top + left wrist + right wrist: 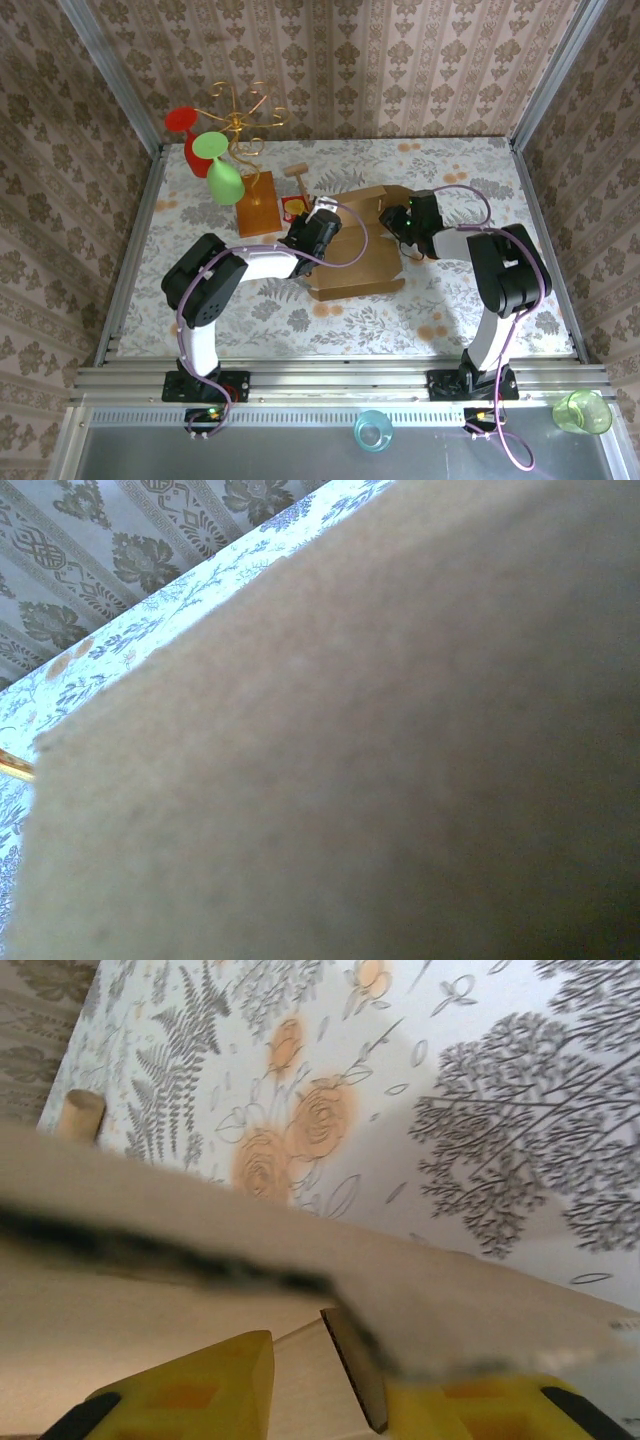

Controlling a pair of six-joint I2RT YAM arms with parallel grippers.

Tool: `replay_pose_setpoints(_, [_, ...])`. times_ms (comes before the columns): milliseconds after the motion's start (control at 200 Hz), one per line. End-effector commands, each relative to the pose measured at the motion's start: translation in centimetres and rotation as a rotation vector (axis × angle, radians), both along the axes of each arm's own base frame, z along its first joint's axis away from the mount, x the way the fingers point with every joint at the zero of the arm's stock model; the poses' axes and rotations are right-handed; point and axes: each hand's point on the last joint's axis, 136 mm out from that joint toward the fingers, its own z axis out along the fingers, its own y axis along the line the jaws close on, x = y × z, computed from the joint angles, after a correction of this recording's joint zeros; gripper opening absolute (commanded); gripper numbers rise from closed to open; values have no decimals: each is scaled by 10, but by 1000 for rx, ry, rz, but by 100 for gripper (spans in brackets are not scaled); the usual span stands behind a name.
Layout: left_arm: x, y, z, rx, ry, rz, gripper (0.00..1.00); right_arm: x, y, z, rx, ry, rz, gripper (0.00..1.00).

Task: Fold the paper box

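Paper box: the paper box lies mid-bench between the two arms, its base flat on the flowered bench and its far flaps raised and partly folded, so the job looks roughly midway, not finished.
Left gripper: the left gripper is at the box's left edge, pressed in close against the wall there. Its wrist camera sees blurred brown cardboard right up against the lens and none of the fingers, so I cannot tell whether they are apart or closed.
Likely reason for the left arm's position: it probably braces that side so the box does not slide while the other arm works.
Right gripper: the right gripper is at the far-right corner of the box. Its yellow fingers stand apart, straddling a flap edge that lies against the other finger, without clamping it.
Flap over the right wrist: a blurred panel crosses the view above the fingers and hides part of the bench.
Next move, as a judgement: close on the flap or push it inward, keeping the crease straight.
Risk: the light cardboard could spring back or skid toward the wooden mallet and the red card, which sit just beside the box's far-left corner.
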Motion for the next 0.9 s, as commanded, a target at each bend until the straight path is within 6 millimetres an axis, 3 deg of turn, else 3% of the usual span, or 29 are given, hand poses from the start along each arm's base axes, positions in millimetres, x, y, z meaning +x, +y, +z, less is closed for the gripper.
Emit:
replay_pose_setpoints(0, [-10,1,-27,108,81,-45,0,-4,14,10,33,-12,43,32])
replay_pose_setpoints(365, [-10,1,-27,107,83,-47,0,-1,37,-2,46,10,84,31])
replay_pose_setpoints(630, [-10,3,-25,108,83,-48,0,-5,41,-19,31,42,96,31])
replay_pose_setpoints(720, [-11,4,-26,111,86,-48,0,-8,39,-8,21,6,107,32])
replay_pose_setpoints(895, [-15,11,-24,119,87,-51,0,-26,36,60,-33,-206,201,41])
